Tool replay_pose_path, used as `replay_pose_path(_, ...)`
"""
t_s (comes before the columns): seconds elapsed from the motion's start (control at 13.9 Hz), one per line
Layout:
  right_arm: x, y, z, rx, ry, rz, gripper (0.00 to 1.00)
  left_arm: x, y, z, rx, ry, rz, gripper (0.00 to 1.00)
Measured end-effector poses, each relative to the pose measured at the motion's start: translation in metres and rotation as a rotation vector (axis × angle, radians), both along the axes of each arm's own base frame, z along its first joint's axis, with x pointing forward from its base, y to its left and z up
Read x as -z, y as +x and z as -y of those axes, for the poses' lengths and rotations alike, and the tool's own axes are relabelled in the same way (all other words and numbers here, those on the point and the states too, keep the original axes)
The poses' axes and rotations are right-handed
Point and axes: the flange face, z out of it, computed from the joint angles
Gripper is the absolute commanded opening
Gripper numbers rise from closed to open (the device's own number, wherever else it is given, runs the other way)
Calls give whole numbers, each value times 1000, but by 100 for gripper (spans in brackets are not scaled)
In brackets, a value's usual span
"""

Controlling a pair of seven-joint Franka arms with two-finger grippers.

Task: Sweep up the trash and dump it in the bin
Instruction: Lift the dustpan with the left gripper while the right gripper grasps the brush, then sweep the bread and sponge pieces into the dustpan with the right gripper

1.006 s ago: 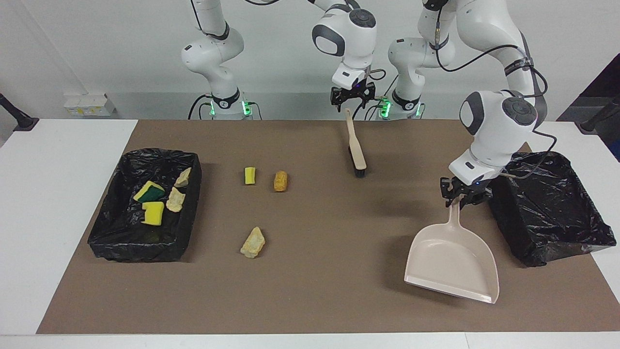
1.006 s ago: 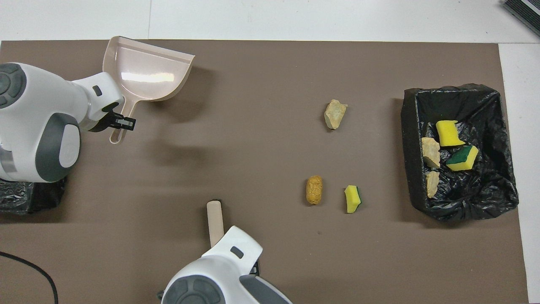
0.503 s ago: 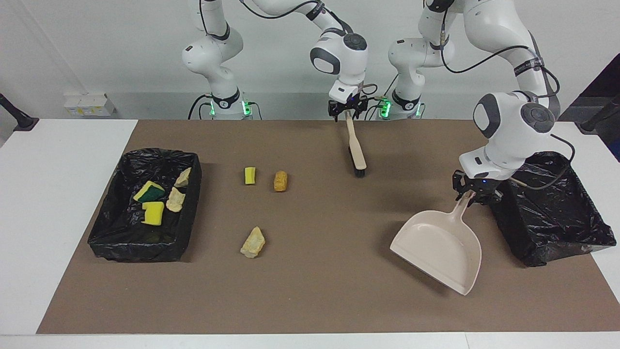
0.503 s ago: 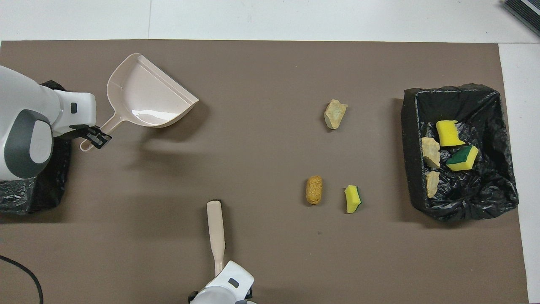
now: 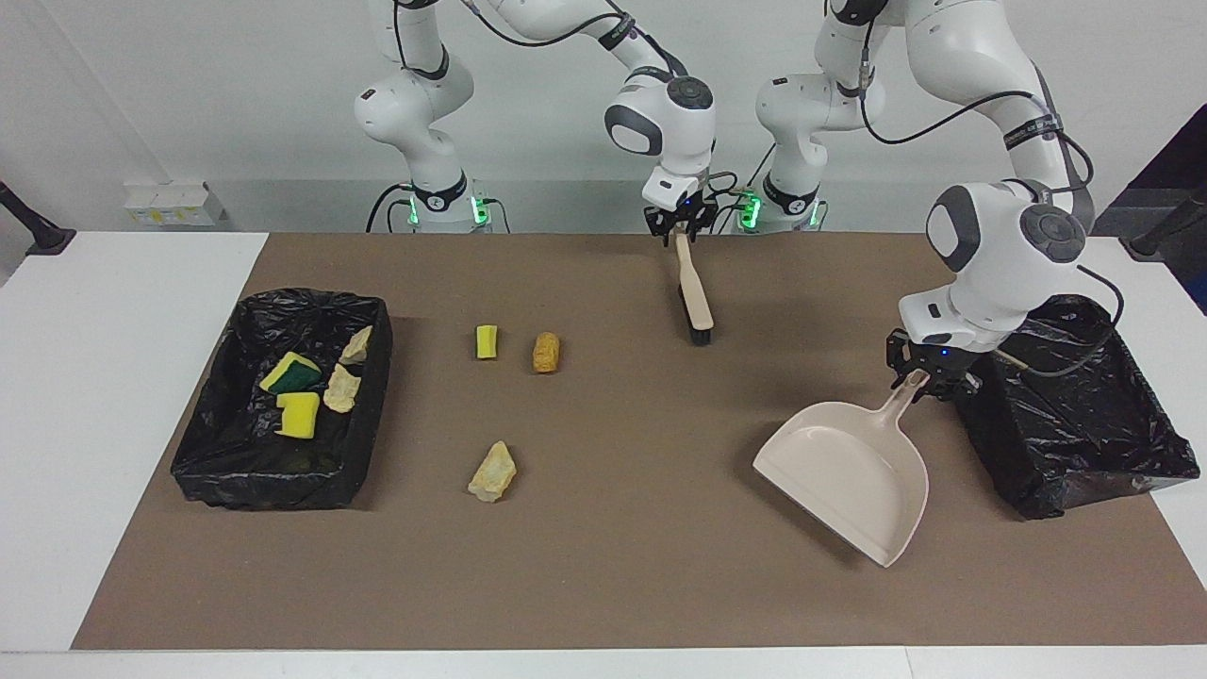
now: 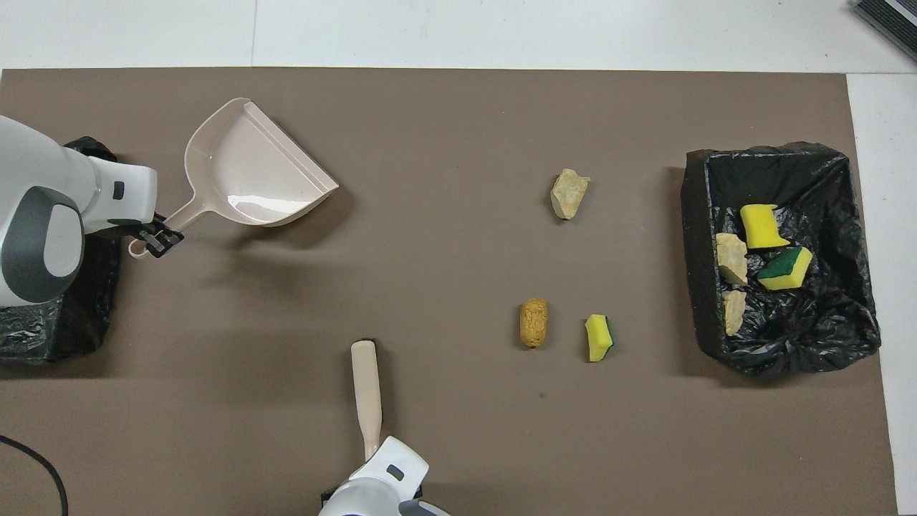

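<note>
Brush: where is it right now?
The brush lies on the brown mat near the robots' edge, mid-table, bristles pointing away from them; the right claw is at its handle tip.

Camera placement: two high, distant views, half a turn apart.
Facing camera looks across the table toward the robots; overhead looks steeply down, forward. Both share the brown mat.

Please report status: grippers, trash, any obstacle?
Left gripper shut on dustpan handle. Right gripper at brush handle. Three trash pieces on mat, four in bin. No obstacle seen.
</note>
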Motion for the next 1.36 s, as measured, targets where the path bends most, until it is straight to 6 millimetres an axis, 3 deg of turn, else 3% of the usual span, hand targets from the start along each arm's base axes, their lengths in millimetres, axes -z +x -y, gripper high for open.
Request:
replay_pose_path(0.29, -8, 3, -4, 58, 12, 4, 0, 0, 0, 1, 21, 0, 1, 0)
replay_pose_path(0.57, -42, 19, 4, 199, 45, 31, 0, -1, 0, -1, 98, 8, 3, 0)
replay_pose_path(0.72, -62, 34, 30, 264, 9, 32, 0, 0, 0, 1, 181, 7, -1, 0)
replay_pose_path(0.93, -89, 48, 95, 406, -50, 51, 0, 5, -8, 18, 246, 0, -64, 0)
replay_pose_path(1.08, -93, 47, 139, 525, -106, 51, 0, 6, -15, 49, 304, 9, -100, 0)
replay_pose_path(1.36, -72, 63, 204, 649, -245, -19, 0, 11, -39, 120, 475, 92, -120, 0)
